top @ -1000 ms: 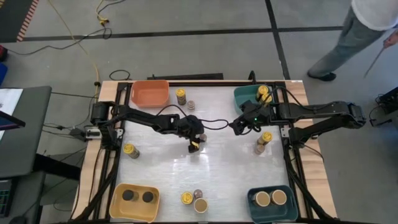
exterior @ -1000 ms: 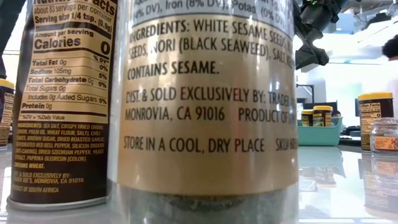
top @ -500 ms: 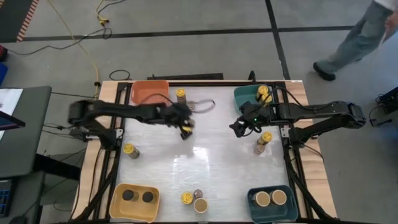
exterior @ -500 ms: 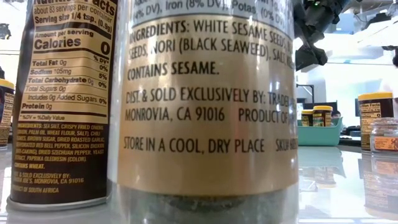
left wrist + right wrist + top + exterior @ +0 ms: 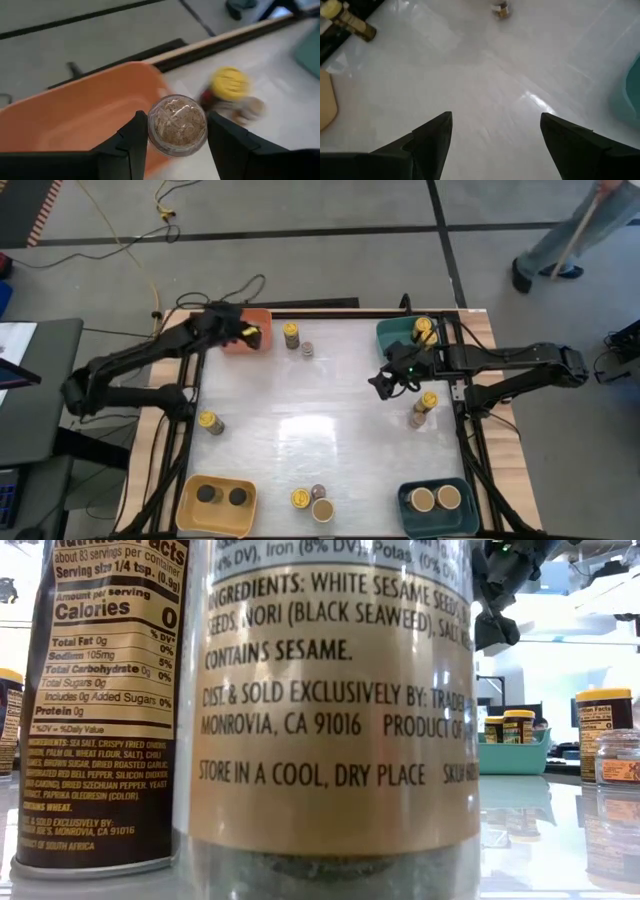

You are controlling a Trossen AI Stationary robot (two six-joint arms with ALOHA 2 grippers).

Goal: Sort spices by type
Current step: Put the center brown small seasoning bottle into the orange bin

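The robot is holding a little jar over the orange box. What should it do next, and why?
Probably lower it a little and let go. The left gripper holds a small clear jar of tan spice at the edge of the orange plastic bin, which looks empty. The open right gripper waits over the white table.

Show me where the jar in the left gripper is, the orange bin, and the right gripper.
jar in the left gripper (image 5: 177, 125), left wrist view, on its clear base.
orange bin (image 5: 75, 110), left wrist view, on its inner wall.
right gripper (image 5: 495, 131), right wrist view, midway between its open fingertips.
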